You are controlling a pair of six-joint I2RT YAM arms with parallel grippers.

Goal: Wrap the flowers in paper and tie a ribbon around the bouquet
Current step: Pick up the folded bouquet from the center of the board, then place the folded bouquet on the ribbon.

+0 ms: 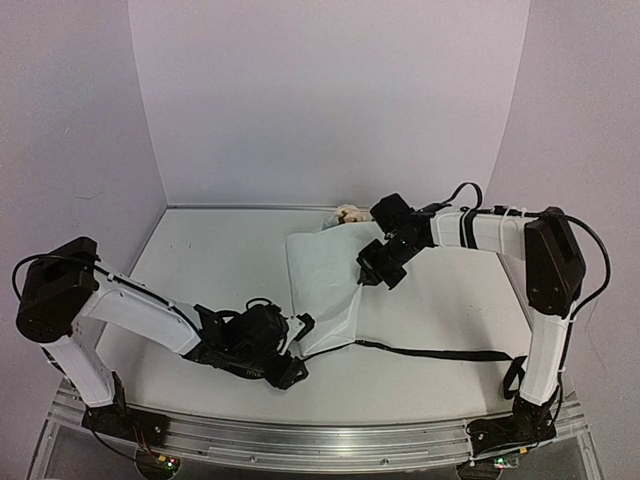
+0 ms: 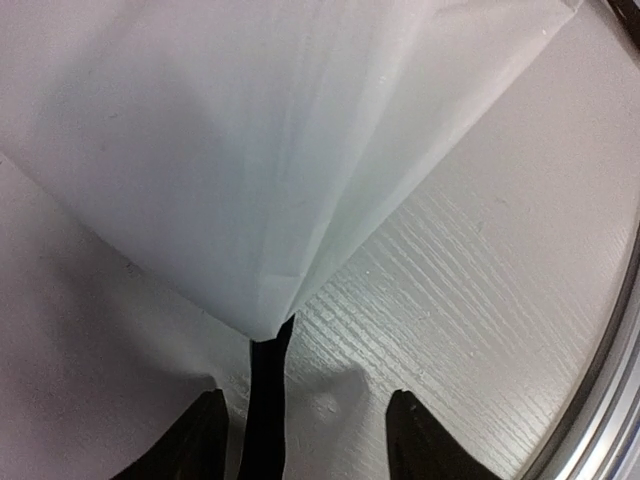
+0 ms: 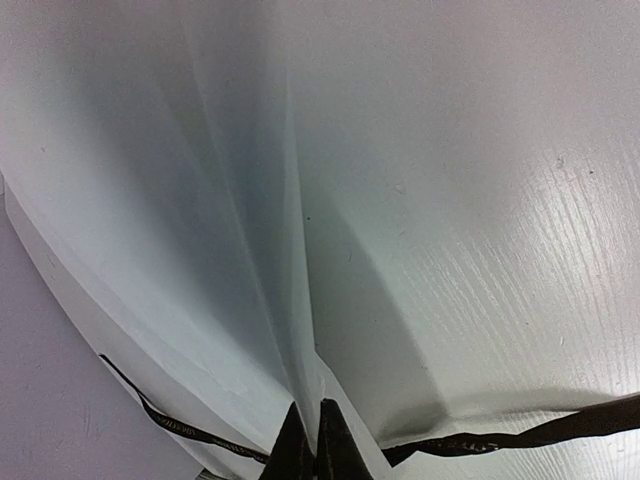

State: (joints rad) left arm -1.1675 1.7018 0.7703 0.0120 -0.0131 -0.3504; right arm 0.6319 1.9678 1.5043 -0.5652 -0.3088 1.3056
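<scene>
The white paper (image 1: 325, 280) lies folded lengthwise on the table, narrowing to a tip near my left gripper (image 1: 298, 340). Pale peach blooms of the flowers (image 1: 350, 213) peek out at its far end; the stems are hidden inside. My right gripper (image 1: 372, 268) is shut on a raised fold of the paper (image 3: 250, 200), its fingertips (image 3: 300, 445) pinched together. The black ribbon (image 1: 430, 352) runs from under the paper toward the right arm's base. In the left wrist view the ribbon (image 2: 265, 400) emerges below the paper's tip (image 2: 265, 325), between the open fingers (image 2: 200, 440), untouched. The left gripper (image 2: 305, 440) holds nothing.
White backdrop walls close in the table (image 1: 210, 270) on three sides. An aluminium rail (image 1: 300, 440) runs along the near edge, also seen as a metal rim (image 2: 610, 400) to the right of the left gripper. The ribbon (image 3: 520, 432) crosses the table in front of the right gripper.
</scene>
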